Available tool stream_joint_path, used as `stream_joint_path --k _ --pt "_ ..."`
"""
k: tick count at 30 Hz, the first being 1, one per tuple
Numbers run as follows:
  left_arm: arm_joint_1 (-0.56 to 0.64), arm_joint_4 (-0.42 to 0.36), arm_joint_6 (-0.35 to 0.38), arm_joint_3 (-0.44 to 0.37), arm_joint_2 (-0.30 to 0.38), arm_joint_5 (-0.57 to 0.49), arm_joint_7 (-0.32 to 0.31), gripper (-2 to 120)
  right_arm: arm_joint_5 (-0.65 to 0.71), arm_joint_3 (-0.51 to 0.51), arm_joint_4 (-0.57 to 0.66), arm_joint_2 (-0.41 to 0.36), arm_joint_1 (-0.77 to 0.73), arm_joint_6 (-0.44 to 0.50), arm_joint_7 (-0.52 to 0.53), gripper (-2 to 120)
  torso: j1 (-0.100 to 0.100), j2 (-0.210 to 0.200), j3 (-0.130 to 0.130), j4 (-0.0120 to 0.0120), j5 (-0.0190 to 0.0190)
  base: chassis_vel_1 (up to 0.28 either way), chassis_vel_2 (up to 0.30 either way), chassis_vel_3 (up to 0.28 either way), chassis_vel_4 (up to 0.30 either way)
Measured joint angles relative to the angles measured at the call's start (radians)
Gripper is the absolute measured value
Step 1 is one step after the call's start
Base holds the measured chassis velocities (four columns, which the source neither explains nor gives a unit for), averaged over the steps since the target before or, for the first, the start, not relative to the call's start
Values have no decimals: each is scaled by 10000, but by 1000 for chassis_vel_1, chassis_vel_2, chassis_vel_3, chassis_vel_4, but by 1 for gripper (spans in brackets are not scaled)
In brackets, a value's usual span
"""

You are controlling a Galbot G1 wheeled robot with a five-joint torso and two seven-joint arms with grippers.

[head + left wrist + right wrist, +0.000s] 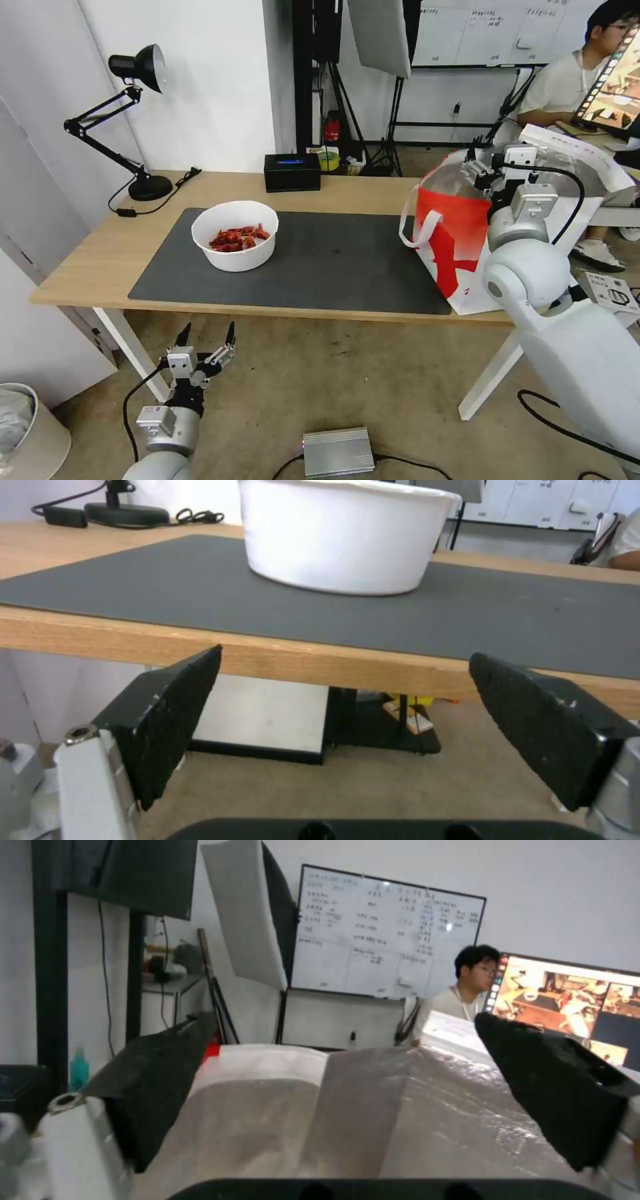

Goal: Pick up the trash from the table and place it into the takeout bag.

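Left hand (207, 333) low, fingers spread; right hand (481, 162) raised — fingers apart

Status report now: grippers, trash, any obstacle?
Left gripper open, below table edge. Right gripper open over bag. Bowl on mat, untouched. Nothing in the way.

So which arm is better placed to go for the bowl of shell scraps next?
Left, probably. The left end effector hangs open below the table's front edge, facing the bowl just beyond. The right end effector is open over the takeout bag, far across the mat.
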Motion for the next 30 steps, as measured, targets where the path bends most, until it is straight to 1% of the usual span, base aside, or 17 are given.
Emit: stream_joint_path --k 7,10,12,13,18,20,21,22,23,24,25,26,30 --pt "62 -52 13 -20 -12 15 -1 100 82 38 116 -126 -68 4 -34 100 0 0 0 0 0 0 0 0 0" --pt "77 -74 14 -26 -29 19 -1 100 171 38 145 -132 -72 183 -96 100 0 0 0 0 0 0 0 0 0" --pt "90 -84 14 -37 -41 21 -1 100 395 33 204 -138 -112 653 -336 100 0 0 -1 0 0 0 0 0 0" --pt "104 -89 14 -48 -48 25 -2 100 629 33 290 -157 -169 981 -650 100 0 0 0 0 0 0 0 0 0" --pt "124 -108 14 -75 -53 27 -2 100 1161 33 540 -203 -294 1385 -1096 100 0 0 0 1 -2 0 0 0 0" --pt "140 -123 14 -106 -54 29 -4 100 1490 33 827 -254 -488 1628 -1478 100 0 0 0 0 -1 0 0 0 0" --pt "165 -159 14 -140 -54 30 -4 100 1648 38 1153 -308 -809 1885 -1960 100 0 1 0 0 -1 0 0 0 0" --pt "165 -159 14 -140 -54 30 -4 100 1648 38 1153 -308 -809 1885 -1960 100 0 1 0 0 -1 0 0 0 0" --pt "186 -193 14 -175 -49 28 -4 100 1884 118 1483 -372 -1195 2036 -2375 100 0 0 0 1 -1 0 0 0 0" --pt "200 -224 14 -203 -35 22 -4 100 2147 181 1744 -432 -1538 2089 -2549 100 0 0 0 0 -1 0 0 0 0" --pt "214 -246 13 -237 -28 13 -4 100 2365 229 1970 -501 -1864 2097 -2654 100 0 0 -1 2 -1 0 0 0 0" --pt "214 -246 13 -237 -28 13 -4 100 2365 229 1970 -501 -1864 2097 -2654 100 0 0 -1 2 -1 0 0 0 0" --pt "228 -275 -22 -303 -36 -3 -1 100 2425 246 2618 -633 -3414 2079 -2726 100 0 0 -1 1 -1 0 0 0 0"
